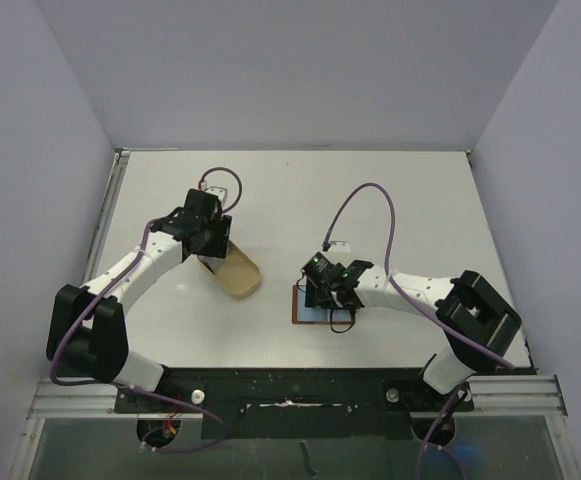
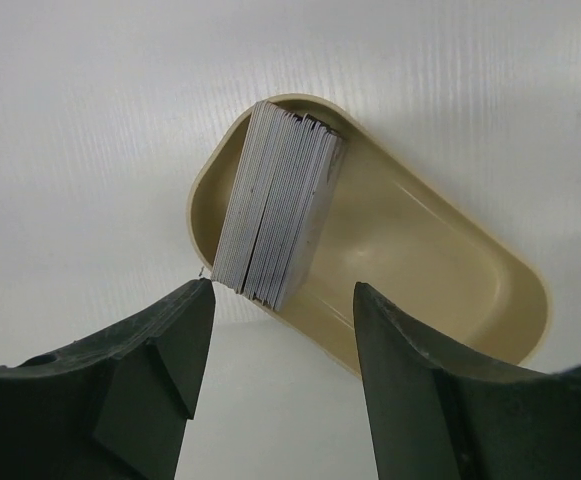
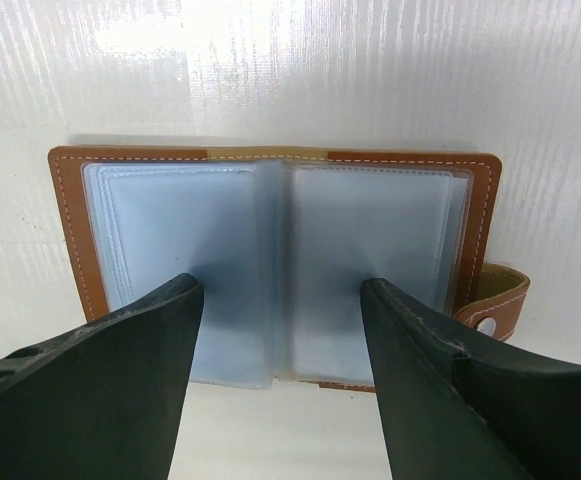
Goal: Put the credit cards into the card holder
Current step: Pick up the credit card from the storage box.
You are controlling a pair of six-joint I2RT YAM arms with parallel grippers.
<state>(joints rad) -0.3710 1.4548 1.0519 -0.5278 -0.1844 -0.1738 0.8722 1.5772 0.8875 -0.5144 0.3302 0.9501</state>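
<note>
Left gripper (image 2: 282, 295) hovering open over one end of tray (image 2: 450, 270); cards (image 2: 275, 205) standing on edge inside that end. You're lining up: centre jaws, pinch one outer card. Wallet (image 3: 280, 230) lying open right of tray, under open right gripper (image 3: 280, 295).

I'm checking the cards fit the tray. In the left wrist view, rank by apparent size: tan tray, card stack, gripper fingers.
1. Tan tray
2. Card stack, standing in it
Unranked: fingers of the left gripper, large only through nearness to the camera.
</note>
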